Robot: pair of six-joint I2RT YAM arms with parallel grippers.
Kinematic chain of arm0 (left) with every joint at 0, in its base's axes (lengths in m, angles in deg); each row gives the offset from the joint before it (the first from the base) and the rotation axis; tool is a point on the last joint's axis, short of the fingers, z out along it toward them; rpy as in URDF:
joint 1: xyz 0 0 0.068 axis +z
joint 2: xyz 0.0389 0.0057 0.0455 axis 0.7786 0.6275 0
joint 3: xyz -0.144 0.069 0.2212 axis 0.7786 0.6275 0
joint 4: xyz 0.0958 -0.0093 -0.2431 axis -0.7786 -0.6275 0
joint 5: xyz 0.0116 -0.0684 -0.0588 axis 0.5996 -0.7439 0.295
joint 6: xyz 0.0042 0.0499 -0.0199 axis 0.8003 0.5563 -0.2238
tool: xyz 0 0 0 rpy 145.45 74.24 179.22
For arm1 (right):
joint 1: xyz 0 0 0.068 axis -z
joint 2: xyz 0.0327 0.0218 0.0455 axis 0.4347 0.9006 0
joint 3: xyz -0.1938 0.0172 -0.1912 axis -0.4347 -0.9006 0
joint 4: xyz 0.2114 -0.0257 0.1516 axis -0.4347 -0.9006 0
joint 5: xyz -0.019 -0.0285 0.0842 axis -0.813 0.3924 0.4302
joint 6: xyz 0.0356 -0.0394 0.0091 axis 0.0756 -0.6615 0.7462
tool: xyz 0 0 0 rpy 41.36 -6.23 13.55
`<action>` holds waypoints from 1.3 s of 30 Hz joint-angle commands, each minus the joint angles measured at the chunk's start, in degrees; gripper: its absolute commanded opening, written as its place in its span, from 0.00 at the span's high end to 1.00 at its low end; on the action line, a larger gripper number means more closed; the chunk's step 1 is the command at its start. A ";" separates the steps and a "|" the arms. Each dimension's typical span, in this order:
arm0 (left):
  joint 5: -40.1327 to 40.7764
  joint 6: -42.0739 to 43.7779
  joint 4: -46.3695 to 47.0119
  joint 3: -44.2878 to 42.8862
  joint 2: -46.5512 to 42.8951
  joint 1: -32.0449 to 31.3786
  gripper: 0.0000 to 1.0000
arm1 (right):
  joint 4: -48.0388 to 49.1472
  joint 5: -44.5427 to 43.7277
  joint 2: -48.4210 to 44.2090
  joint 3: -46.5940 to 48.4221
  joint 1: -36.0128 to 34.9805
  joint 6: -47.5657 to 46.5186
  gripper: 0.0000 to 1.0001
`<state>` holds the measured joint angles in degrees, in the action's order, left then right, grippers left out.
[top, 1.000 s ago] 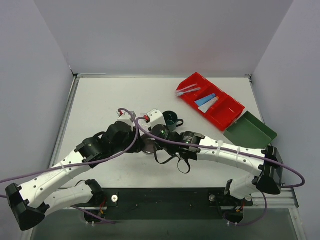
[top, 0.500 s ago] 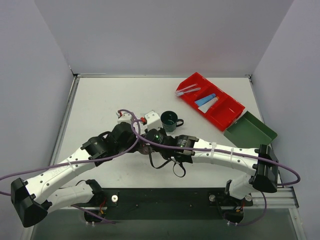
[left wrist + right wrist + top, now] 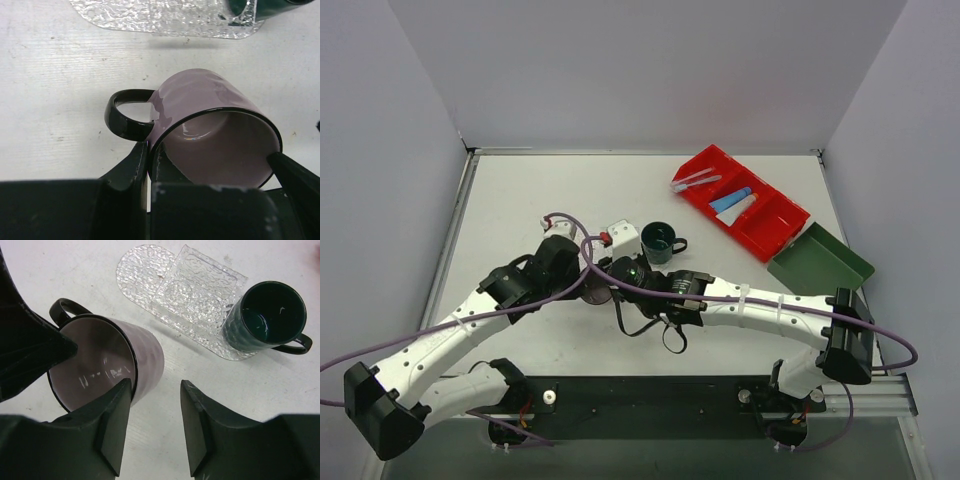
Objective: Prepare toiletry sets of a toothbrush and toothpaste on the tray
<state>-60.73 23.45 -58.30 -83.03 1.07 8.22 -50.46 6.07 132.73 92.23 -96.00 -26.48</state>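
The left gripper (image 3: pixel 150 161) is clenched on the rim of the mauve cup (image 3: pixel 210 120). One finger sits inside the mouth and one outside, right beside the black handle, and the cup's mouth is turned back toward the wrist. The right gripper (image 3: pixel 156 387) is released, its jaws apart over bare table (image 3: pixel 540 190), with its left finger just beside the cup's rim.

The tray (image 3: pixel 142 272) lies just ahead of both grippers, beyond the cup and apart from it. It is clear, pebbled, oval plastic, with a clear rectangular piece (image 3: pixel 200 287) lying across it. The dark green mug (image 3: pixel 267 315) stands upright at the tray's end, ahead and to the right of the right gripper. Whether it rests on the tray's edge or only touches it cannot be told.

The toothbrushes (image 3: pixel 695 181), blue tube (image 3: pixel 732 198) and white tube (image 3: pixel 745 208) lie in the red bin (image 3: pixel 775 232), well beyond and to the right of the right gripper. The dark green tray (image 3: pixel 820 262) sits just beside the bin. Open tabletop runs ahead and to the left of the left gripper, as far as the far wall.
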 commanded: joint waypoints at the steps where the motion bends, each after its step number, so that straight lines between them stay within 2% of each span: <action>1: -2.36 2.39 2.09 -3.16 -0.52 4.15 1.00 | 1.65 -1.78 -4.06 -0.72 -0.51 0.75 0.58; 9: -1.84 3.89 1.04 -3.60 -0.08 11.53 1.00 | 2.53 -3.28 -11.34 -6.08 0.45 1.89 0.48; 18: 0.53 -1.38 0.78 -5.88 3.78 15.31 1.00 | 2.89 -5.91 -23.03 -15.04 3.44 3.82 0.47; 26: -0.79 -2.70 -0.97 -11.50 9.58 22.25 1.00 | 2.89 -6.97 -34.45 -23.83 6.07 5.76 0.47; 29: -0.52 -2.71 -2.04 -14.23 14.32 22.61 1.00 | 2.45 -6.88 -37.44 -26.64 7.65 6.29 0.47; 39: -2.01 -2.71 -0.28 -19.15 22.33 24.46 1.00 | 1.39 -6.62 -43.43 -31.48 10.03 7.34 0.47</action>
<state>-61.82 21.85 -62.00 -96.52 21.86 31.78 -49.30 1.19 91.03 61.81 -86.56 -20.54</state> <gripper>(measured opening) 0.064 0.531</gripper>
